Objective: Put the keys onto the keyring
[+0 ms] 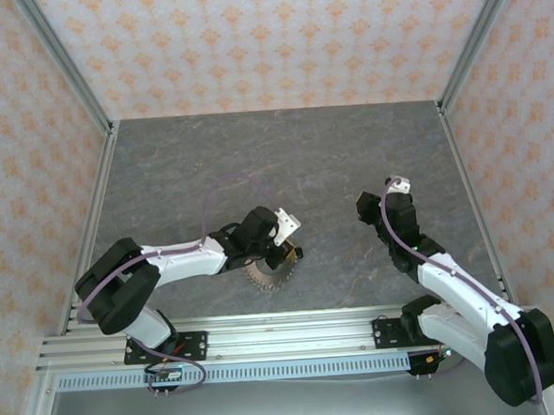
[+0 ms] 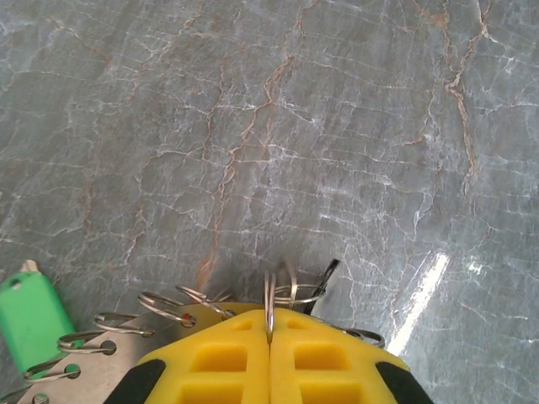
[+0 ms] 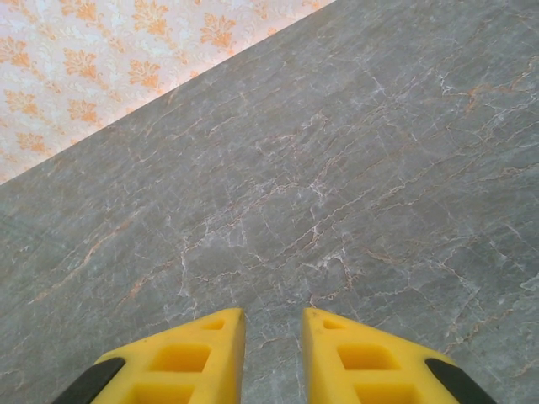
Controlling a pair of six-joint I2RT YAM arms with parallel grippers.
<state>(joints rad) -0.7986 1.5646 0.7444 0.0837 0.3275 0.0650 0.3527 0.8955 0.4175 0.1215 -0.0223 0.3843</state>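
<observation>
Both jaws of the yellow left tool [image 2: 269,324] pinch shut on a wire loop of the brownish-grey saw-toothed metal keyring [image 1: 265,274]; a tiny green-headed key [image 2: 29,318] lies beside its loops, threading unclear; the right tool [image 3: 271,324] hangs slightly open, empty; most work seems left

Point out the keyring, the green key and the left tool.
keyring [image 1: 262,276], top view, its toothed lower rim.
green key [image 2: 32,318], left wrist view, middle of its head.
left tool [image 2: 269,332], left wrist view, seam between its shut yellow tips.
</observation>
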